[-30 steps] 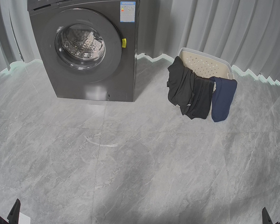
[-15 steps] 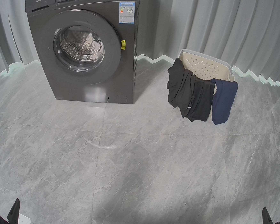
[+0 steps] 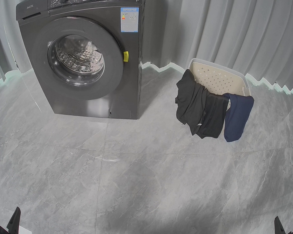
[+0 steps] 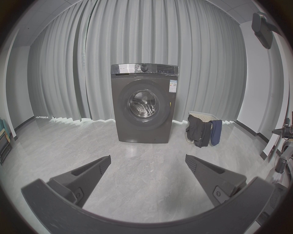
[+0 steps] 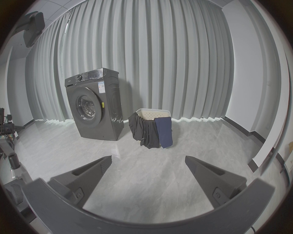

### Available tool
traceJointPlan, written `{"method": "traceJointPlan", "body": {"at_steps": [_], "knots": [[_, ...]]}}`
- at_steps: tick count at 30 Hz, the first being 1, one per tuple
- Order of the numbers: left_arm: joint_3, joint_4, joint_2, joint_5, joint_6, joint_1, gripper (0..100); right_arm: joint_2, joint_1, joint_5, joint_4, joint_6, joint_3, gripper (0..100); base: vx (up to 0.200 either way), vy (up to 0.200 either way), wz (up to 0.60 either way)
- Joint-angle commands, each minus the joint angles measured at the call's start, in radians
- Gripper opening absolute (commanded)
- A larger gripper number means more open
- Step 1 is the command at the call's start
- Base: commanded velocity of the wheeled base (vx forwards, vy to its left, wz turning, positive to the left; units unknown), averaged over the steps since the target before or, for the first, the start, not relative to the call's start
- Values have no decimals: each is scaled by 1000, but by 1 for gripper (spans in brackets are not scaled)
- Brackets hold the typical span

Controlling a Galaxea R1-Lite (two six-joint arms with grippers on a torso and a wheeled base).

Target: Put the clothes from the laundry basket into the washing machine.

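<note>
Left fingers [image 4: 88, 173] and right fingers [image 5: 213, 176] are held apart, empty. Well ahead of them, black and navy clothes [image 3: 197, 106] are seen draped over the laundry basket [image 3: 221, 66] rim, beside the washing machine [image 3: 90, 61].

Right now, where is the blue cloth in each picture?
Head view: the blue cloth hangs over the basket's near rim, right of the black clothes.
Left wrist view: the blue cloth is far off across the floor, hanging on the basket.
Right wrist view: the blue cloth hangs on the basket, next to the black clothes.
Shared landmark: the washer, beside the basket on the black clothes' side.
</note>
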Motion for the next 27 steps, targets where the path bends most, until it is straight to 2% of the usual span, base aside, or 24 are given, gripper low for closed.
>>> {"method": "traceJointPlan", "body": {"at_steps": [1, 20, 27], "knots": [[15, 0, -17, 2, 2, 0, 100, -10, 0, 2, 0, 0, 16, 100, 200, 0, 0], [15, 0, -17, 8, 4, 0, 100, -10, 0, 10, 0, 0, 16, 100, 200, 0, 0], [15, 0, -17, 8, 4, 0, 100, -10, 0, 8, 0, 0, 16, 100, 0, 0, 0]]}}
